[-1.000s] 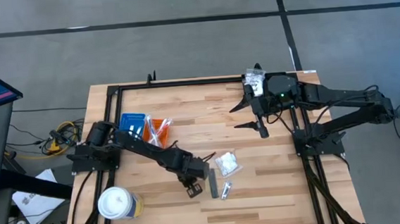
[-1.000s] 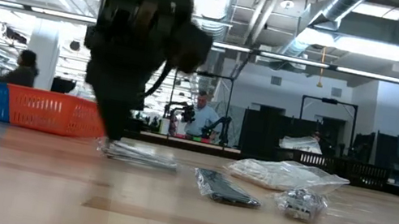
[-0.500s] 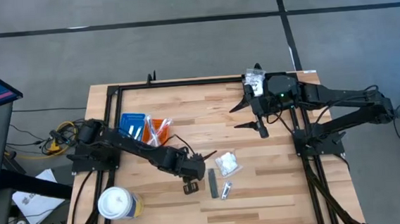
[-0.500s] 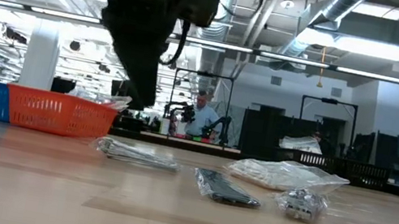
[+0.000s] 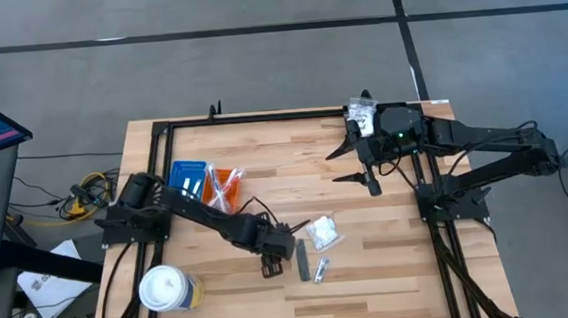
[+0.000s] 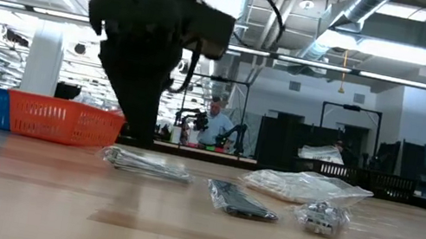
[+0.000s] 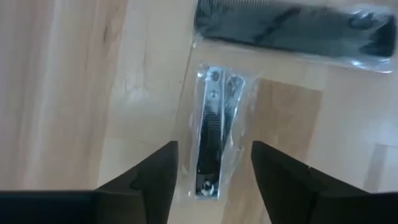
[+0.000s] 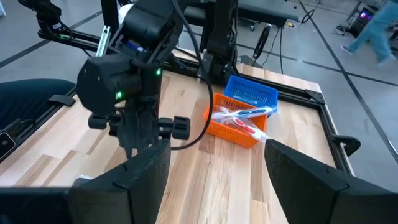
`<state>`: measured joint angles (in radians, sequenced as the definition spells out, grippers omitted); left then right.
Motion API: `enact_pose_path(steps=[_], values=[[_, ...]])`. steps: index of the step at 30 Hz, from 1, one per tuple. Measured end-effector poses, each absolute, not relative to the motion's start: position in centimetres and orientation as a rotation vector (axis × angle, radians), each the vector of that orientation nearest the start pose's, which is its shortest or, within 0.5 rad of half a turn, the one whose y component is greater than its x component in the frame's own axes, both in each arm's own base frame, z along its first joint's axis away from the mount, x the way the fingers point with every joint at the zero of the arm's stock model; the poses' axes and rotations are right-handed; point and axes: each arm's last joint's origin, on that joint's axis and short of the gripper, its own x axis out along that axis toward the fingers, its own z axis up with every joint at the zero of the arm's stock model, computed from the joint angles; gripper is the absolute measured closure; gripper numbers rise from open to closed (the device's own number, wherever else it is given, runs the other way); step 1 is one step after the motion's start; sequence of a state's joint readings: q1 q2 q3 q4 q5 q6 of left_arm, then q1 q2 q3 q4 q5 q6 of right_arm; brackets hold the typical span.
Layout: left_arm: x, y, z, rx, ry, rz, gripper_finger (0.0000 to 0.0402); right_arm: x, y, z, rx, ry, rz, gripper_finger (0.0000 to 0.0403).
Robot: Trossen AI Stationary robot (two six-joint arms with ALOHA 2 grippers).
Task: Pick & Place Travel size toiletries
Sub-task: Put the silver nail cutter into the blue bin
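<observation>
Seen from above, left to right across a wooden tabletop [image 5: 371, 253]. Far left, near the front edge: a round white lidded cup [image 5: 165, 289], set apart and not part of the job. Behind it, blue tray [image 5: 188, 176] and orange tray [image 5: 225, 183] side by side, toothbrush-like sticks already lying in the orange one, presumably the drop-off point.

Centre: left tool [image 5: 272, 264] lowered close to the tabletop, released and empty, fingers spread. In the left wrist view, those fingers [image 7: 155, 180] straddling a small metal nail clipper in a clear wrapper [image 7: 211, 130], lying flat between them and not yet gripped; likely lined up this way for a pinch across its narrow sides. Just beyond it, a flat dark comb in a clear sleeve [image 7: 289, 28]. Beside these in the overhead view, a crinkly clear packet with white contents [image 5: 322, 233], loose on the wood.

Right: right tool [image 5: 353, 164] parked over the back of the tabletop, well apart from the items, part-open and holding nothing, apparently waiting its turn.
</observation>
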<state>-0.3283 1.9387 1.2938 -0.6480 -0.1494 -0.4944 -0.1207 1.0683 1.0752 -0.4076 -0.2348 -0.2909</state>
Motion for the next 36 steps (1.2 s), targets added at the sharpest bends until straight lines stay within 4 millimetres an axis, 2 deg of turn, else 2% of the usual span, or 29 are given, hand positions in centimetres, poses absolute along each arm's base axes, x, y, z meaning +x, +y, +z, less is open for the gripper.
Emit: enact_pose_path(steps=[6, 13, 31, 36], values=[[35.7, -11.7, 13.9, -0.112, 1.301, 0.162, 0.0211, 22.5, -2.0, 35.9, -0.215, 0.378, 0.169, 0.0148], [35.8, -11.8, 13.8, -0.12, 1.305, 0.152, 0.023, 22.5, -2.0, 35.9, -0.216, 0.378, 0.169, 0.0148], [35.9, -11.4, 13.8, -0.129, 1.304, 0.164, 0.0341, 22.5, -2.0, 35.9, -0.22, 0.378, 0.17, 0.0148], [35.9, -11.4, 13.8, -0.134, 1.302, 0.17, 0.0346, 22.5, -2.0, 35.9, -0.22, 0.378, 0.17, 0.0148]])
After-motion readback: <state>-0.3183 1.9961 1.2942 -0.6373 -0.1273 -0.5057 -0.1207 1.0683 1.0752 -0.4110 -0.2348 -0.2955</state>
